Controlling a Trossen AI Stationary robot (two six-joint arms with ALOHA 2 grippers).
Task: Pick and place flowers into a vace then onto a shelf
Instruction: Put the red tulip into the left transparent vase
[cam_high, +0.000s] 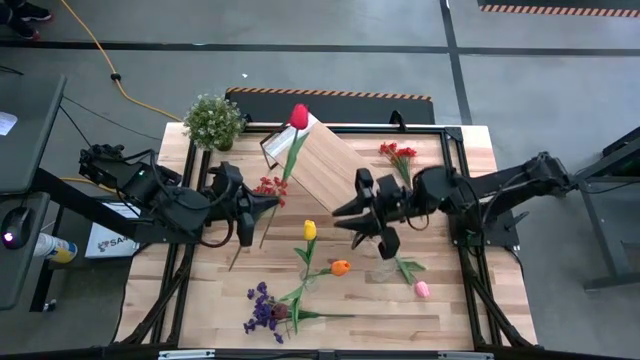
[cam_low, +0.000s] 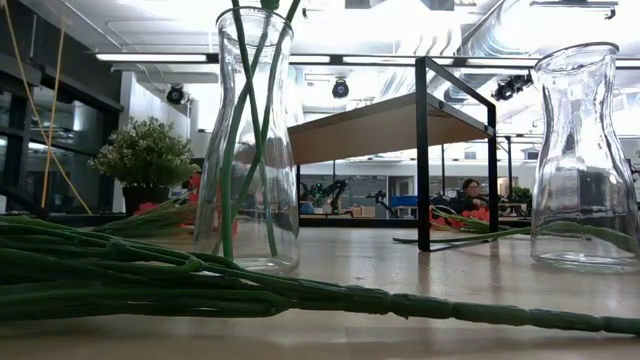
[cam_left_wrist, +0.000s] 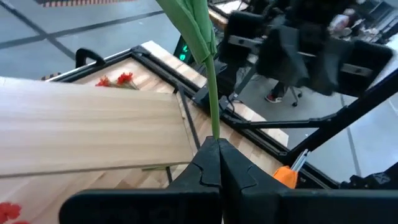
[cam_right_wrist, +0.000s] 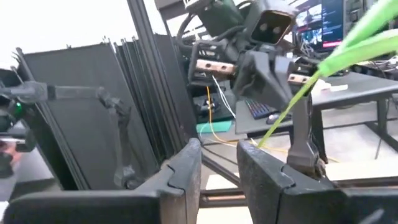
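Low view: green stems (cam_low: 200, 280) lie flat across the near tabletop. Behind them stands a clear glass vase (cam_low: 255, 200) with several stems upright inside; a second vase (cam_low: 585, 160) to the right holds nothing. The shelf (cam_low: 390, 125) sits farther back on its black frame, and the potted plant (cam_low: 145, 155) is at the far left.

High view: purple spray (cam_high: 262, 310) at the near edge, pink tulip (cam_high: 422, 289) near right, orange tulip (cam_high: 341, 267) and yellow tulip (cam_high: 310, 230) mid-table. The left gripper (cam_high: 270, 205) is above mid-table, fingers clamped tight on the stem of the red tulip (cam_high: 298, 116); the bloom is raised over the shelf's far-left corner. Left wrist view confirms it: the stem (cam_left_wrist: 211, 93) rises out of the closed fingers. The right gripper (cam_high: 345, 215) faces it from just beside the shelf's near end, with a narrow gap between the fingers (cam_right_wrist: 180, 171) and nothing in it. Red sprays (cam_high: 398, 152) lie at the far right of the table
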